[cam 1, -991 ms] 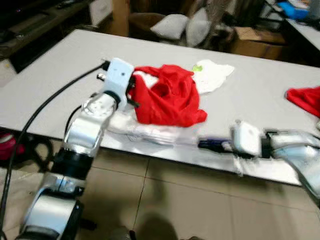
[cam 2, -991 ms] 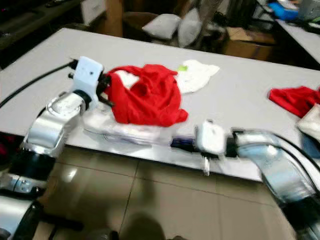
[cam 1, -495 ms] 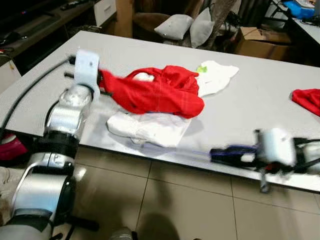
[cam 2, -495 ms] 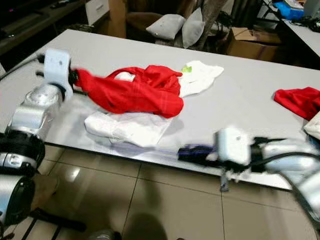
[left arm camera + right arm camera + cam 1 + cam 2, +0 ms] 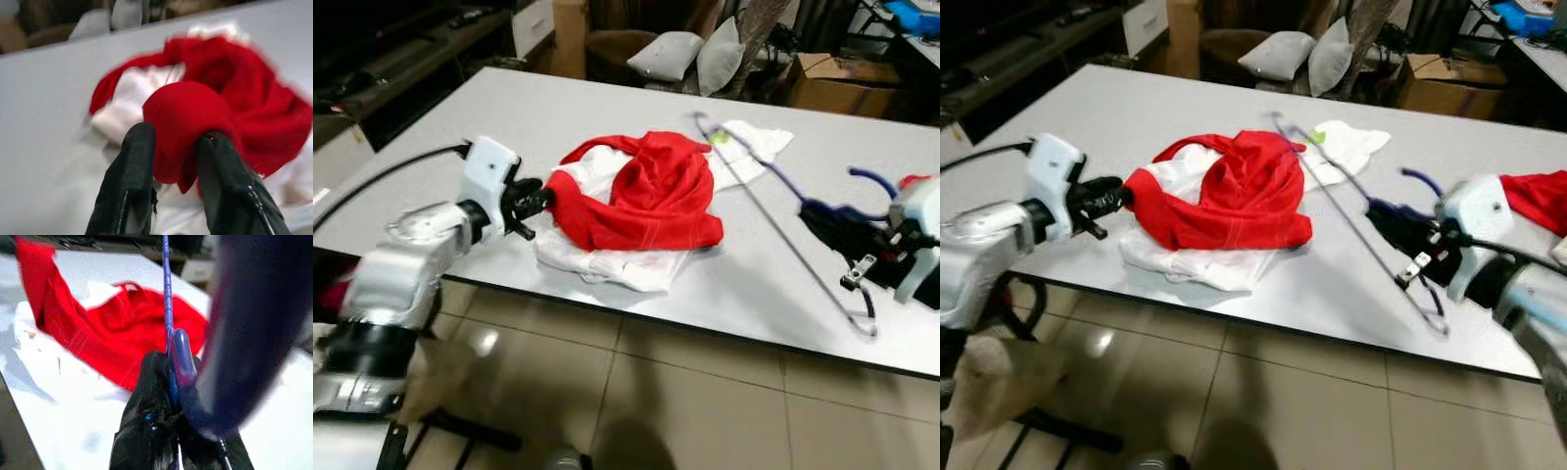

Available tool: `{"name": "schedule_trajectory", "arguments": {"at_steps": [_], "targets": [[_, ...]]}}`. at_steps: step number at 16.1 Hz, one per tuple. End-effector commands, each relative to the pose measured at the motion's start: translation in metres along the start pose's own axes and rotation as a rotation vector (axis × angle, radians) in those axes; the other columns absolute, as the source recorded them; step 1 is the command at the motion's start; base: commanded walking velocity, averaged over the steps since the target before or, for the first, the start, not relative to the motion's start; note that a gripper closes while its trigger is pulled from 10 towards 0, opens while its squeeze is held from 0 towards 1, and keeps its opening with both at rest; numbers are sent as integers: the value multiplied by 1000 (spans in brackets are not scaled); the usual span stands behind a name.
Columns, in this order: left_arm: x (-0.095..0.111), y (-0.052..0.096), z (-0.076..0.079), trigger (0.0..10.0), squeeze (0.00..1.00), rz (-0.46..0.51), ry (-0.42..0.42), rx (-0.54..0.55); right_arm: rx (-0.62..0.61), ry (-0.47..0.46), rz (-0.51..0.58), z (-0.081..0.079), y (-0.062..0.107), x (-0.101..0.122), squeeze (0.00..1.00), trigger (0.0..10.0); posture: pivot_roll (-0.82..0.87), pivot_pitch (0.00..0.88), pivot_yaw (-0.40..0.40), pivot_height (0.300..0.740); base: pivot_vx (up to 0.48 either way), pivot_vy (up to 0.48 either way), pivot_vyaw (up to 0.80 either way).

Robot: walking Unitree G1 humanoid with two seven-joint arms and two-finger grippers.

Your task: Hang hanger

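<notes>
A red garment [image 5: 651, 196] lies bunched on a white garment [image 5: 607, 266] on the grey table [image 5: 509, 108]. My left gripper [image 5: 540, 201] is at the red garment's left end, shut on a fold of it; in the left wrist view the black fingers [image 5: 139, 161] pinch the red cloth [image 5: 183, 122]. My right gripper [image 5: 822, 220] is over the table's right side, shut on a blue wire hanger [image 5: 1361, 230]. The hanger's long wire slants from above the garments down to the table's front edge. In the right wrist view the hanger wire [image 5: 166, 308] runs up from between the fingers [image 5: 149, 426].
A white cloth [image 5: 754, 147] with a green tag lies behind the red garment. Another red garment [image 5: 1538, 196] sits at the table's right edge. Pillows [image 5: 695, 59] and a cardboard box [image 5: 842, 78] stand beyond the table. Tiled floor lies in front.
The right gripper has lifted the hanger from just above the table's front part up over the table's right side. The left gripper stretched the red garment leftward, then eased back, still holding it.
</notes>
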State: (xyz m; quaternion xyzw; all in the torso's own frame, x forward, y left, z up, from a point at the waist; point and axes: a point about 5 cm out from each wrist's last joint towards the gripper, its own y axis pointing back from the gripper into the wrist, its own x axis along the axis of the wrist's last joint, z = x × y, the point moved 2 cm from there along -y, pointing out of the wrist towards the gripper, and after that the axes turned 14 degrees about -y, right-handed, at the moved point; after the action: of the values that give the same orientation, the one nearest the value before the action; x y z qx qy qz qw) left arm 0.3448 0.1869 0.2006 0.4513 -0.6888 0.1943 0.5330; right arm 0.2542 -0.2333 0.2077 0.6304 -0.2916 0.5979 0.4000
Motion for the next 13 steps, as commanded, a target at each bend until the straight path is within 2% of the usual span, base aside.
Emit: {"name": "schedule_trajectory", "arguments": {"at_steps": [1,3,4,5,6,7,8,9,10,11,12,13], "targets": [[22,6,-2,10000,1000,93,19,-2,-23,-1,21,-3,1,6,0,10000,-6,0,32,740,0,0,0],[58,15,-7,10000,1000,245,68,49,-101,-45,15,-7,-3,2,0,10000,-6,0,13,740,0,0,0],[71,17,-8,10000,1000,298,63,94,-147,-51,2,-8,-7,0,0,10000,-8,0,5,740,0,0,0],[83,15,-7,10000,1000,377,126,182,-223,-104,24,-9,-13,0,0,10000,-7,0,0,740,0,0,0],[83,12,-1,10000,1000,394,165,187,-240,-120,41,-12,-17,0,0,10000,-10,0,0,740,0,0,0],[73,5,11,10000,1000,342,149,202,-270,-144,69,-17,-23,-3,0,10000,-13,0,-3,740,0,0,0],[68,3,14,10000,1000,303,109,223,-292,-149,75,-18,-25,-5,0,10000,-13,0,-3,740,0,0,0],[62,-1,21,10000,0,275,129,248,-340,-174,70,-18,-26,-12,0,10000,-12,0,-1,740,0,0,0],[55,-5,28,10000,0,238,139,254,-369,-183,70,-18,-26,-17,0,10000,-14,0,3,740,0,0,0],[50,-8,36,10000,0,239,90,293,-406,-190,65,-17,-27,-23,0,10000,-13,0,13,740,0,0,0],[42,-12,48,10000,0,242,105,296,-457,-179,57,-16,-29,-28,0,10000,-26,0,23,740,0,0,0],[28,-17,61,10000,0,215,170,289,-490,-184,57,-20,-32,-34,0,10000,-38,0,24,740,0,-292,0]]}}
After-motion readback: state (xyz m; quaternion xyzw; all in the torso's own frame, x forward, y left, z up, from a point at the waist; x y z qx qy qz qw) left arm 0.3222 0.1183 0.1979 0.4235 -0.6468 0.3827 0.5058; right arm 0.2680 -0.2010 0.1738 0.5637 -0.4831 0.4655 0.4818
